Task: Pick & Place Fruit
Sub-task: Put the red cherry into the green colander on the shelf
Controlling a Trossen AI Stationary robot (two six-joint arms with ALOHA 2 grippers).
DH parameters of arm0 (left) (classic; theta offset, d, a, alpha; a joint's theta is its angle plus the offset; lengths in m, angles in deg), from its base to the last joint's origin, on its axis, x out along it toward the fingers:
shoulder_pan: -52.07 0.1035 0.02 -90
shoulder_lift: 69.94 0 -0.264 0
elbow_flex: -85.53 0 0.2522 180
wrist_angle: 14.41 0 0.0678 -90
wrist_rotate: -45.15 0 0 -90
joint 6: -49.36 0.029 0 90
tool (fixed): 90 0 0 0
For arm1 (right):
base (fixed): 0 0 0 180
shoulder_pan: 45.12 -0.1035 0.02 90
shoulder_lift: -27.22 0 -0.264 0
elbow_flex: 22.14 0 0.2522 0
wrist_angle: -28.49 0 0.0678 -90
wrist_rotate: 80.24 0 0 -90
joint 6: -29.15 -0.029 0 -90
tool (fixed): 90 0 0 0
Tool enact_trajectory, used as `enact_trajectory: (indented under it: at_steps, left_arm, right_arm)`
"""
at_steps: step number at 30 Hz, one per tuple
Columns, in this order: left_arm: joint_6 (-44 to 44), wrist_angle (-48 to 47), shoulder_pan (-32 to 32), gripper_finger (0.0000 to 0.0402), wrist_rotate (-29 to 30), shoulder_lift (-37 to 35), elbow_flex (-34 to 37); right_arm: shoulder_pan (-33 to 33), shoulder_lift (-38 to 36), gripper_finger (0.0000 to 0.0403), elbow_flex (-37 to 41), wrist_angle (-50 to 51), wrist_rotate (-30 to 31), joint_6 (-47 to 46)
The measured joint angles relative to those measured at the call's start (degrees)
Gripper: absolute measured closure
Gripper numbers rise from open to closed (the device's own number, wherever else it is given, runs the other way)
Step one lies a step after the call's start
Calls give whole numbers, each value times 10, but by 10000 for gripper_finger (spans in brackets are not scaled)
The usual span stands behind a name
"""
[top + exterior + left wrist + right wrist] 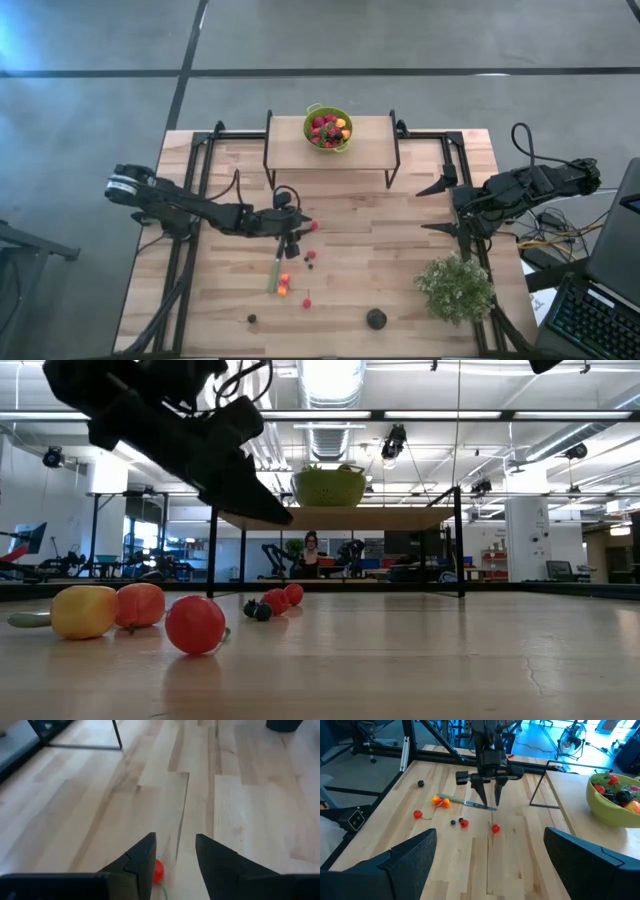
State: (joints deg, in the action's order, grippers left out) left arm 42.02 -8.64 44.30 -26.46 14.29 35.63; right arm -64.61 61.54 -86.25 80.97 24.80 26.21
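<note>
Left claw (490,800) hangs part-open and empty well above the tabletop, near a red berry (495,828); right claw (487,865) is wide open, empty.

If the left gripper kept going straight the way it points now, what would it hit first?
Probably the bare tabletop. The left gripper, fingers open, points down at the wood; a red berry appears just beside one finger, slightly off line, though depth is hard to judge.

In the left wrist view, the left pincer's (175,865) finger hides half of a red berry (157,871). The low view's left edge crops a green object (25,619). The bowl's (329,128) heaped fruit is too small to count from above.
</note>
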Motion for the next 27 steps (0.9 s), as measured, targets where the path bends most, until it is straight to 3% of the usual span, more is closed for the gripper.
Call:
enact_trajectory:
  at_steps: [11, 27]
  left_arm:
    - [22, 5, 1, 190, 6, 58, -29]
    - [-1, 22, 7, 190, 26, 150, -37]
  right_arm:
    - [0, 0, 40, 0, 0, 0, 0]
    - [0, 0, 39, 0, 0, 0, 0]
